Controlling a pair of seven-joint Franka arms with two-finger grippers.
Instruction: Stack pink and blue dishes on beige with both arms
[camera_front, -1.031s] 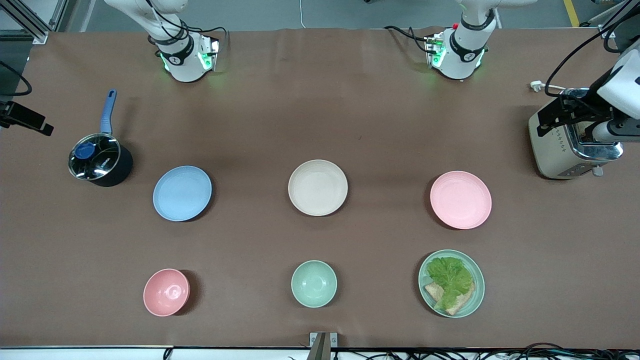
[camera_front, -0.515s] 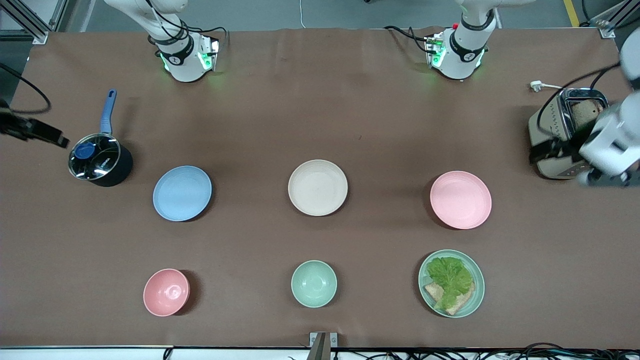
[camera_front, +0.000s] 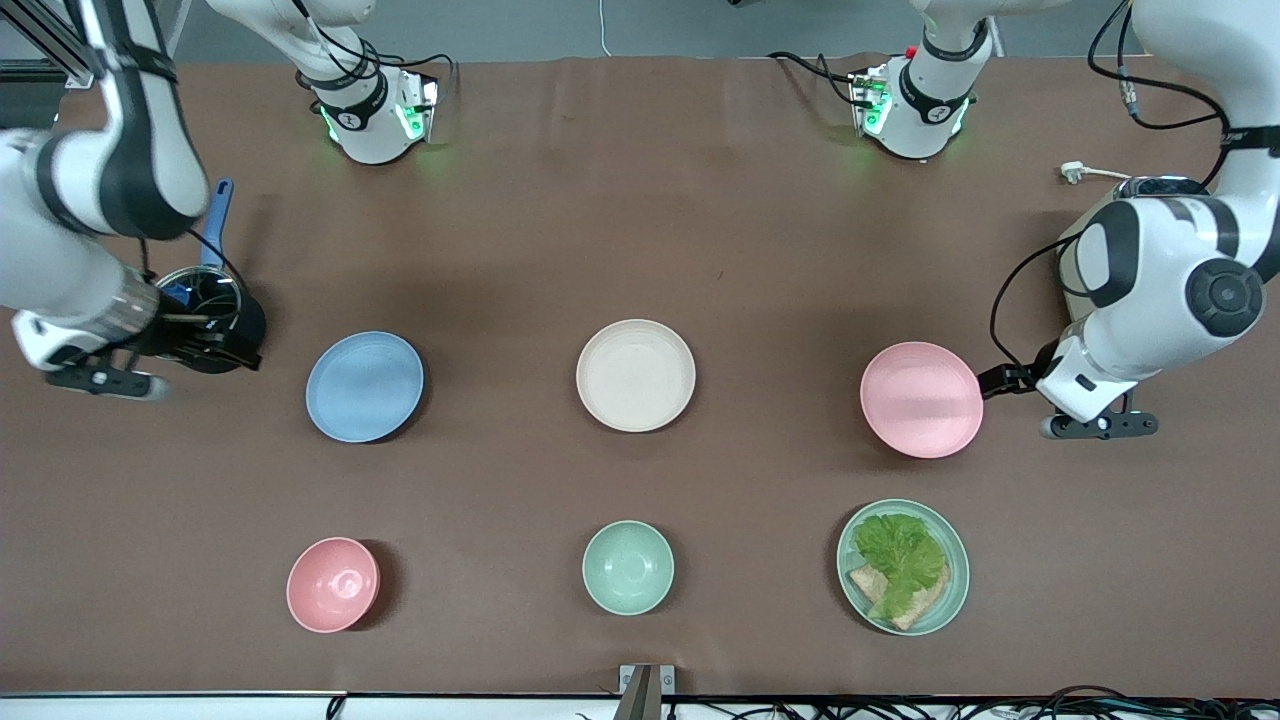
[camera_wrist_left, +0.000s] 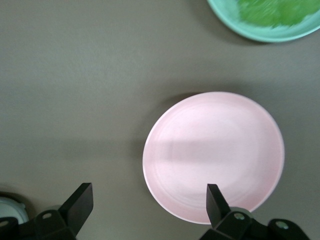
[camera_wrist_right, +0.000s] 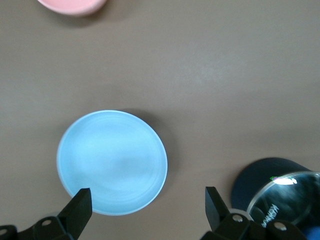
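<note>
Three plates lie in a row: the pale blue plate (camera_front: 364, 386) toward the right arm's end, the beige plate (camera_front: 635, 375) in the middle, and the pale pink plate (camera_front: 921, 399) toward the left arm's end. All three are bare. My left gripper (camera_front: 1004, 378) hangs open over the table just off the pink plate's rim. In the left wrist view the pink plate (camera_wrist_left: 213, 156) reaches one finger of the left gripper (camera_wrist_left: 148, 205). My right gripper (camera_front: 222, 346) is open over the pot's edge, beside the blue plate (camera_wrist_right: 112, 161). Nothing is between the right gripper's (camera_wrist_right: 147, 206) fingers.
A dark lidded pot (camera_front: 240, 318) with a blue handle stands by the blue plate. A toaster (camera_front: 1150, 186) is mostly hidden by the left arm. Nearer the front camera are a pink bowl (camera_front: 332, 584), a mint-green bowl (camera_front: 627, 567) and a mint-green plate (camera_front: 955, 590) with lettuce and bread.
Both arms swung in from the table's ends. The left gripper left the toaster and came down beside the pink plate. The right gripper came over the pot, next to the blue plate.
</note>
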